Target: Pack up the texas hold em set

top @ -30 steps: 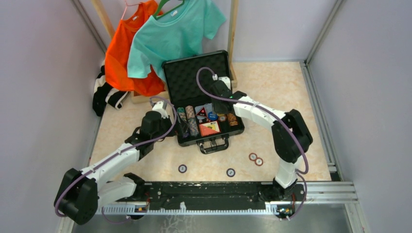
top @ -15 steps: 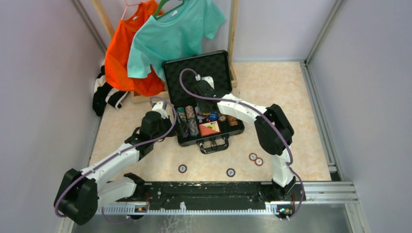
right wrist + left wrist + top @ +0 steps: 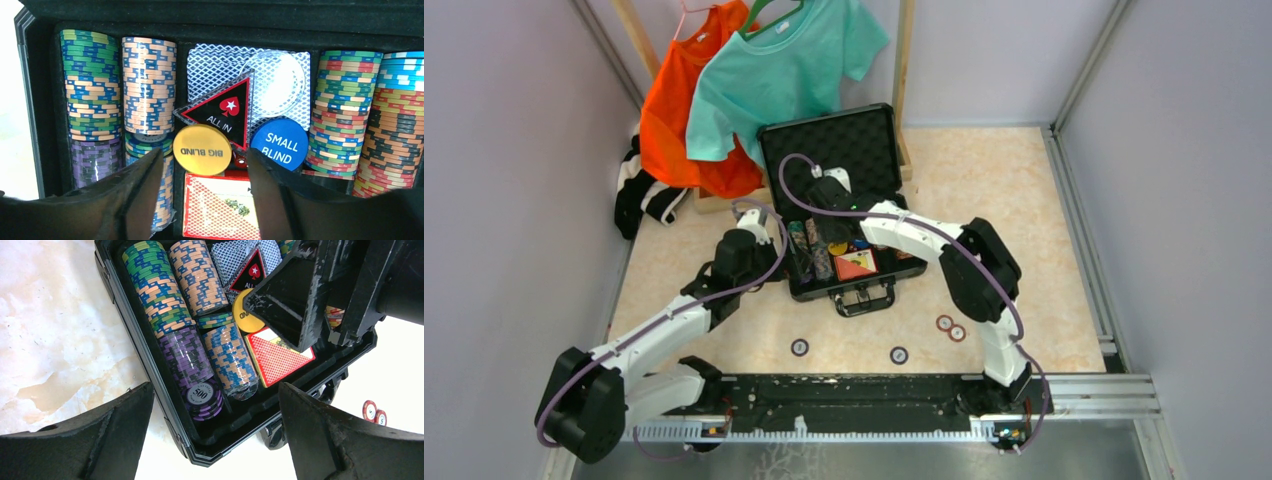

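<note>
The poker chips [image 3: 190, 365] look glossy plastic, the briefcase [image 3: 136, 342] matt.

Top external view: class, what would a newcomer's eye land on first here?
The open black briefcase at mid-table draws the eye, packed with rows of multicoloured chips. Behind it hang a teal T-shirt and an orange T-shirt; four loose chips lie on the table in front.

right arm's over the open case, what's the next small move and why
Probably lift the right fingers out of the case and swing toward the two loose chips on the table at its right front. The fingers are open and empty, straddling the yellow big blind button that lies in the case, and two more chips also lie outside it.
</note>
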{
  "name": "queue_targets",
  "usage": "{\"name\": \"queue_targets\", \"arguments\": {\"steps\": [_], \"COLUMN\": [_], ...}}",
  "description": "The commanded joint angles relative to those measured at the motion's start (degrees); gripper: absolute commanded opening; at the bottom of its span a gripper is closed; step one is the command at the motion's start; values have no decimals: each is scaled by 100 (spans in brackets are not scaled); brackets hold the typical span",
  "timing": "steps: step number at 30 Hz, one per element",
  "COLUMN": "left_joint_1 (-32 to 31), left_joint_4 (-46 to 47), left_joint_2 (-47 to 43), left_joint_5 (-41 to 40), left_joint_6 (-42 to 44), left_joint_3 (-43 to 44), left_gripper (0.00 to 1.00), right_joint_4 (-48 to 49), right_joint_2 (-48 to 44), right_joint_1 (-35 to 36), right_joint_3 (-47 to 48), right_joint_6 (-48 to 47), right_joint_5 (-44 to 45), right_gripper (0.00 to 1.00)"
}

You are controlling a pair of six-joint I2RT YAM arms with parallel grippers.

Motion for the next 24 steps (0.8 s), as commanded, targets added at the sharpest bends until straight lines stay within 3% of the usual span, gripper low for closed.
{"name": "queue_targets", "arguments": {"steps": [1,4,12,24], "left_joint_1": [14,18,15,12], "left_joint_4": [48,37,41,136], "left_joint_2": [-83,-88,-91,-73], "left_joint_5": [-48,-60,-48,270], "left_joint_6": [46,43,46,-8], "left_joint_3": [-19,-20,-28,-4], "left_gripper": [99,99,99,99], "right_joint_4": [106,101,73,-201], "right_joint_2": [-15,-96,-1198,-4274], "right_joint_1": [84,83,1,-643], "right_joint_3": [198,155,-614,-4265], "right_joint_6": [34,34,96,1117], "right_joint_5": [4,69,942,992], "right_gripper": [68,77,77,77]}}
